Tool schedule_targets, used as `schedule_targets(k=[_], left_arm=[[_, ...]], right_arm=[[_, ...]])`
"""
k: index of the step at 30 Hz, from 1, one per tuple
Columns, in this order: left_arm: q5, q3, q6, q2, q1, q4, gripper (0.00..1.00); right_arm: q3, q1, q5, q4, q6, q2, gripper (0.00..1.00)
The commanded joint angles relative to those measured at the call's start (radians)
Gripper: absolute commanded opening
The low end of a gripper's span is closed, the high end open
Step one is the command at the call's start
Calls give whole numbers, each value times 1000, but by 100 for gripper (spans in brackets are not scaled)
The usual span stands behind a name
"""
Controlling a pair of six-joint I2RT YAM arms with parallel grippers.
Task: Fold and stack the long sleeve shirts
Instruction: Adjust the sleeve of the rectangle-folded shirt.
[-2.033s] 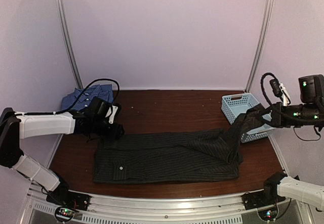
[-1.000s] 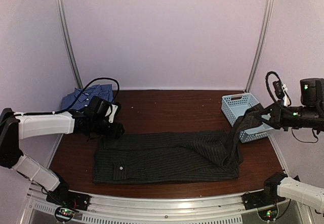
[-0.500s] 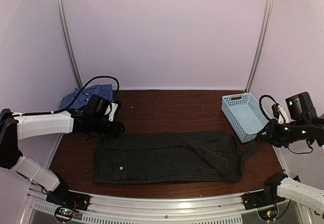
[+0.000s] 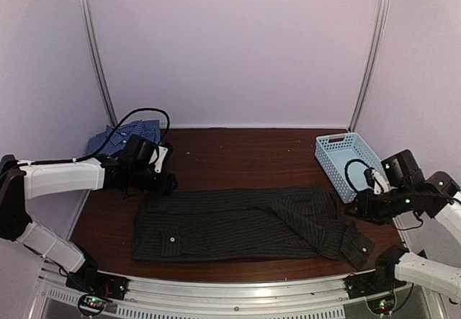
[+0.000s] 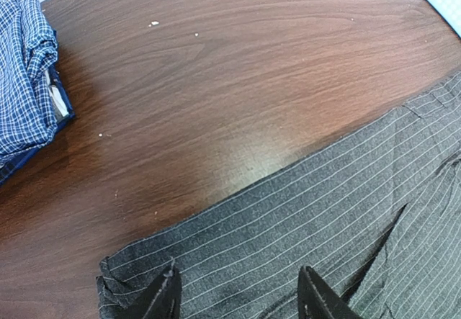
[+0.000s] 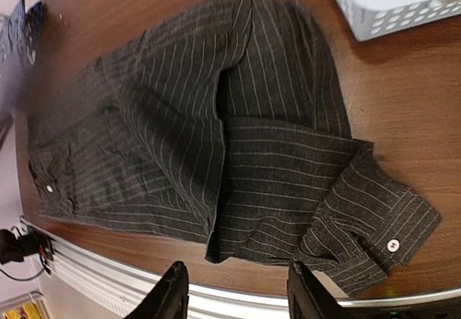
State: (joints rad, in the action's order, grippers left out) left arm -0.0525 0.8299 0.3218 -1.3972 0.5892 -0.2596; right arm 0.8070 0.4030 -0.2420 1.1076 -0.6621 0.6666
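You have two shirts — black shirt (image 4: 238, 224) flat mid-table, blue shirt (image 4: 124, 135) back-left corner. One basket (image 4: 347, 163) — nothing inside. Left gripper (image 5: 238, 299), right gripper (image 6: 232, 295): both spread, holding nothing.

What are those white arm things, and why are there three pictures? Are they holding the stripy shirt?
Those are two robot arms, bolted at the near edge of a brown table. One picture comes from a camera above and behind them. The other two come from little cameras on each arm's wrist, so you see the two dark fingers at the bottom of those pictures.

On the table lies a black striped shirt, spread flat, with one sleeve cuff flopped out near the right arm. A folded blue checked shirt sits in the far left corner, and a light blue basket in the far right.

The left gripper has its jaws open right over the black shirt's edge, and I cannot tell if it touches. The right gripper is open above the cuff, holding nothing.
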Motion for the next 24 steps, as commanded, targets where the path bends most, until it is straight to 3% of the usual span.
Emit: schedule_targets(k=[1, 9, 17, 24], left_arm=[[-15, 19, -18, -1, 3, 29, 56], [-20, 22, -13, -31, 3, 28, 56], [-22, 30, -6, -31, 3, 14, 56], [-22, 32, -7, -46, 3, 14, 56]], right_arm=[[-150, 72, -113, -202, -32, -18, 50], [-283, 339, -49, -484, -157, 93, 60], [-235, 412, 223, -389, -163, 246, 59], [-268, 461, 213, -466, -182, 272, 58]])
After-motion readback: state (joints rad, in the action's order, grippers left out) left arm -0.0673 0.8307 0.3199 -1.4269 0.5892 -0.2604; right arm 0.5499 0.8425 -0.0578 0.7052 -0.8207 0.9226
